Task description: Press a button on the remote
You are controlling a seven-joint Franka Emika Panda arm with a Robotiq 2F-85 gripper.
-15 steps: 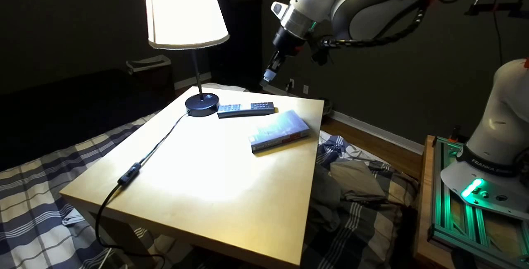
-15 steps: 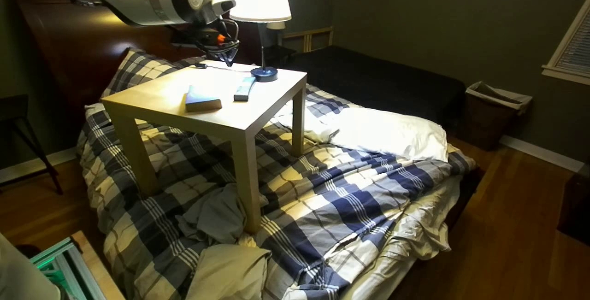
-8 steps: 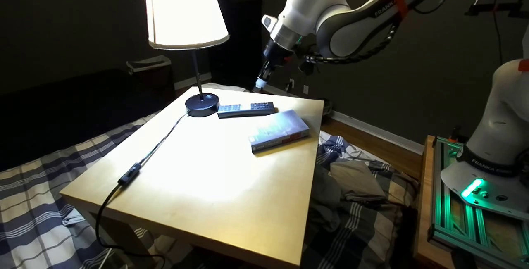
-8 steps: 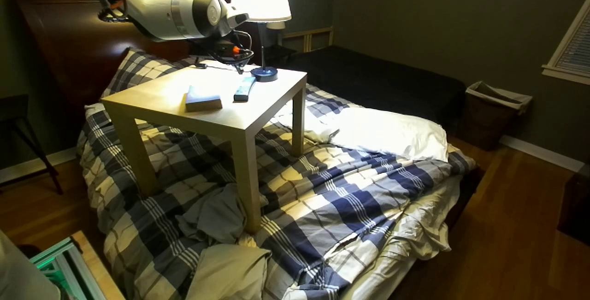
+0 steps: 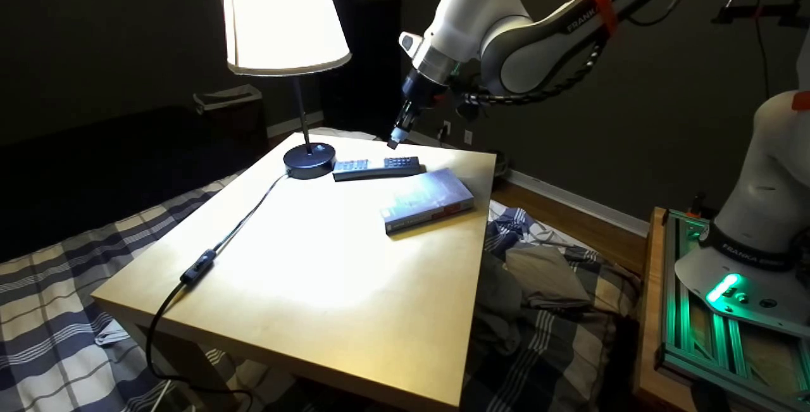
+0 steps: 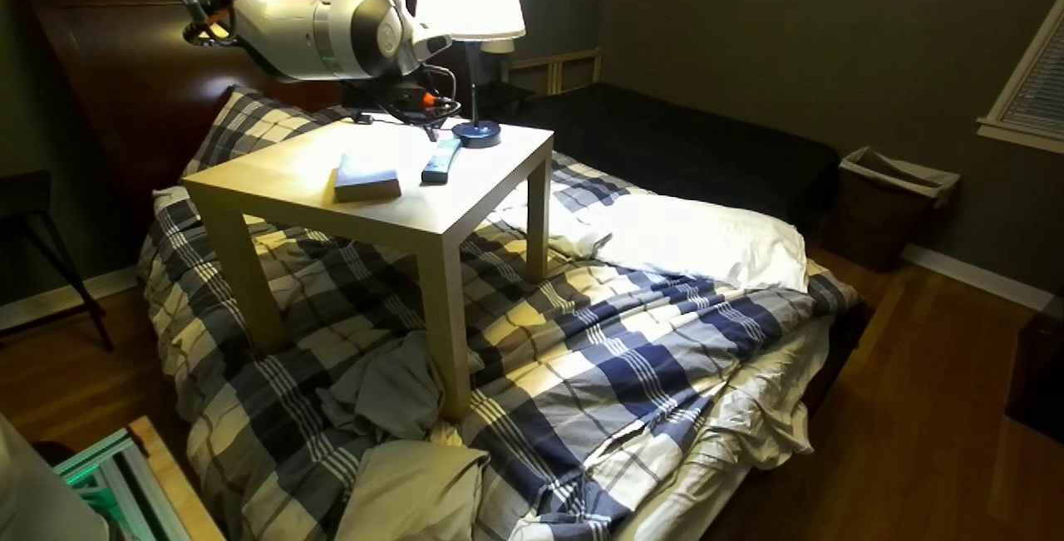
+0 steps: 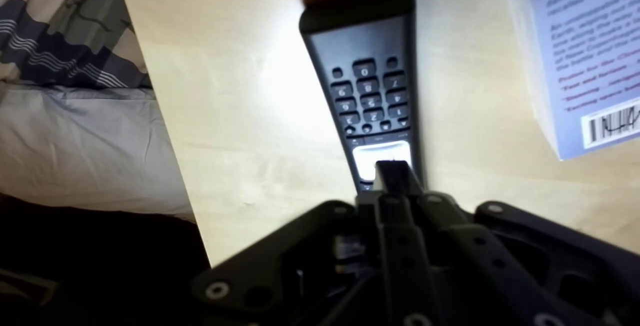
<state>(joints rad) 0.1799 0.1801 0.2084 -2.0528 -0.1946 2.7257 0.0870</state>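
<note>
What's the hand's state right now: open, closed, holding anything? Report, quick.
Hand: closed, nothing held; the remote is not in its grip.

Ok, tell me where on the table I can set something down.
In an exterior view, the table has a broad bare patch between the switch, the book and the near edge; a small one lies at the corner past the remote and book. The far side is crowded: lamp, remote and book sit close, with the hand near the remote.

Digits mark the remote (image 7: 369, 90), small print the book (image 7: 585, 60), FRANKA the arm (image 5: 535, 61).
</note>
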